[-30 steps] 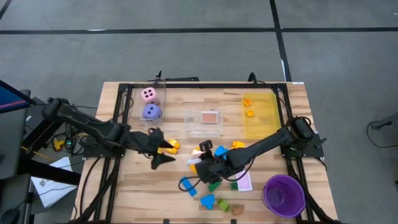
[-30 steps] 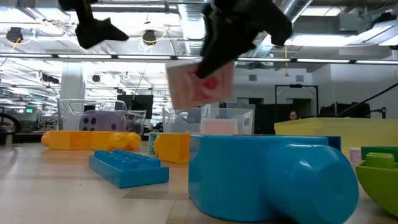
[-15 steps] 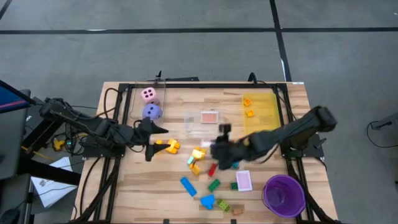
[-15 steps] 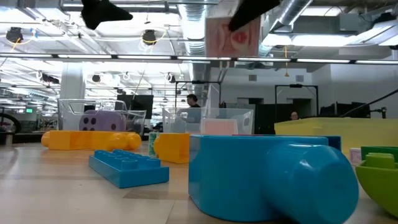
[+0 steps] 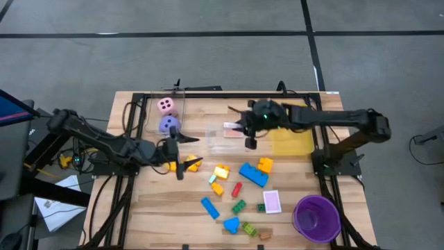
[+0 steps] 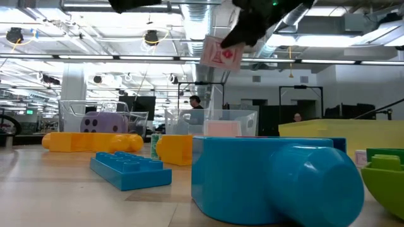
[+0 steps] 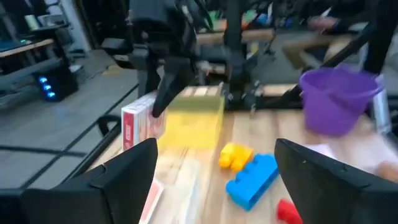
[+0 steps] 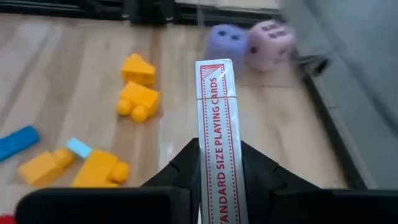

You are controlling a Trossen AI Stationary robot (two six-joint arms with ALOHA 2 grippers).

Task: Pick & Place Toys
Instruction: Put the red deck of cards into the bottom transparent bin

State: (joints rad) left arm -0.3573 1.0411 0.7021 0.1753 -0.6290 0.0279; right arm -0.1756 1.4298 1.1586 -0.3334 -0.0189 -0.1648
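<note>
Grey floor all around, and in the high view the wooden surface (image 5: 159, 208) sits in the middle with toys scattered toward 6 o'clock: a big blue brick (image 5: 252, 173), yellow and orange bricks, a red one, green ones, plus a pink-backed card (image 5: 272, 201) lying flat near the purple cup (image 5: 317, 218) at about 4 o'clock. The right tool (image 5: 247, 129) is up near 12 o'clock, over the clear bin (image 5: 227, 138), pinched tight on a card box (image 5: 232, 128). The left tool (image 5: 179, 154) is at roughly 9 o'clock, spread wide with nothing in it, just above the yellow bricks (image 5: 189, 164). The pink die (image 5: 165, 105) and purple die (image 5: 168, 125) sit in the other clear bin at 11 o'clock.

Low view: the card box (image 6: 221, 53) hangs high in the air under the right tool, tilted, well above the clear bin (image 6: 211, 123) behind the blue brick.

Left wrist view: the left tool's fingers (image 7: 121, 180) stand wide apart, nothing between them. Further off you see the right arm holding the box.

Right wrist view: the box (image 8: 217, 149) is clamped edge-on between both fingers, "standard size playing cards" readable on its side, with both dice beyond it.

My guess is we're mid-carry, right at the drop-off. Next it needs to come down over the bin and let go; the box is tilted, so it could catch on the rim. The left one looks set up to grab a yellow brick.
</note>
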